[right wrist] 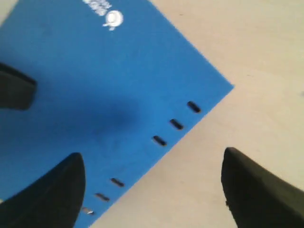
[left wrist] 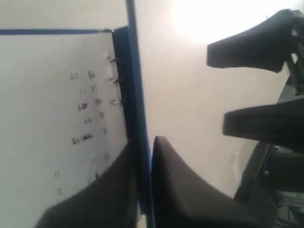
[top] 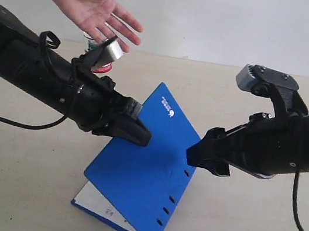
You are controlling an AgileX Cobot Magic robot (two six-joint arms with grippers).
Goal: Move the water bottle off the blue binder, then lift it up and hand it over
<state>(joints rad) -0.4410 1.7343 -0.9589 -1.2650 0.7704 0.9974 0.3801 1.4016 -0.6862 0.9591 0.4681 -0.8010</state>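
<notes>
The fingers (left wrist: 175, 175) of the left gripper (top: 141, 136) pinch the cover edge of the blue binder (top: 146, 167), holding the cover tilted up off the white pages (top: 99, 200). The right gripper (right wrist: 153, 156) has its fingers spread wide over the binder's slotted edge, gripping nothing. The water bottle (top: 99, 69) is off the binder, mostly hidden behind the left arm, beneath a person's open hand (top: 98, 8).

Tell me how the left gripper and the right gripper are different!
The left gripper is shut, pinching the binder by its cover; the right gripper is open and holds nothing. The left gripper is at the cover's plain edge; the right gripper is by the slotted edge. Both are black and point at the binder.
</notes>
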